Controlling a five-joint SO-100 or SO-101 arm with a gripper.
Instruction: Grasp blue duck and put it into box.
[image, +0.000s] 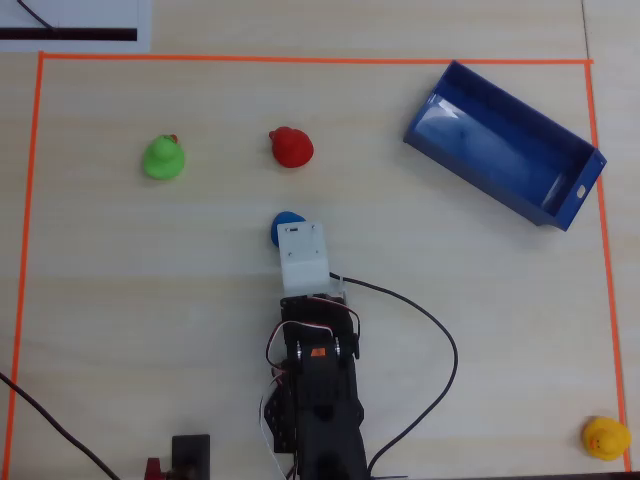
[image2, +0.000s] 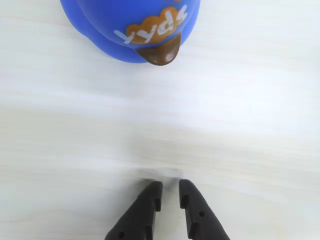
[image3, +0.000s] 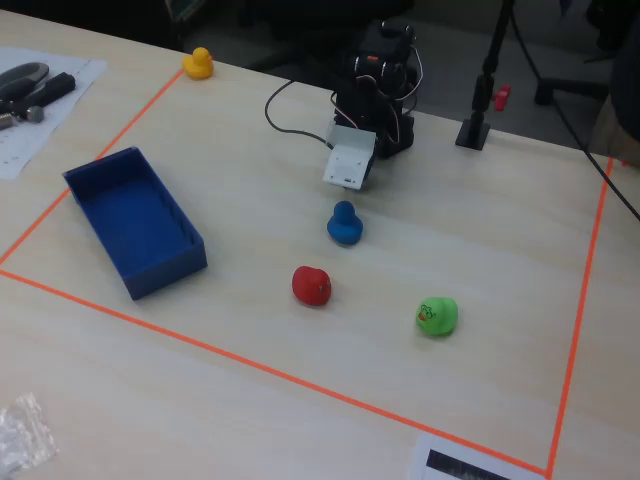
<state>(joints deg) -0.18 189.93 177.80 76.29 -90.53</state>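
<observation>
The blue duck (image: 286, 226) stands on the table near the middle, partly covered in the overhead view by the white wrist camera housing (image: 302, 255). In the wrist view the duck (image2: 130, 25) fills the top edge, beak towards me. My gripper (image2: 170, 186) sits at the bottom of that view, well short of the duck, its black fingers almost together and holding nothing. In the fixed view the duck (image3: 344, 226) stands just in front of the arm's white housing (image3: 350, 165). The blue box (image: 500, 150) lies empty at the upper right of the overhead view and at the left of the fixed view (image3: 140, 225).
A red duck (image: 291, 148) and a green duck (image: 163, 158) stand beyond the blue one. A yellow duck (image: 606, 437) sits in the lower right corner. Orange tape (image: 300, 58) frames the work area. A black cable (image: 440, 340) loops beside the arm base.
</observation>
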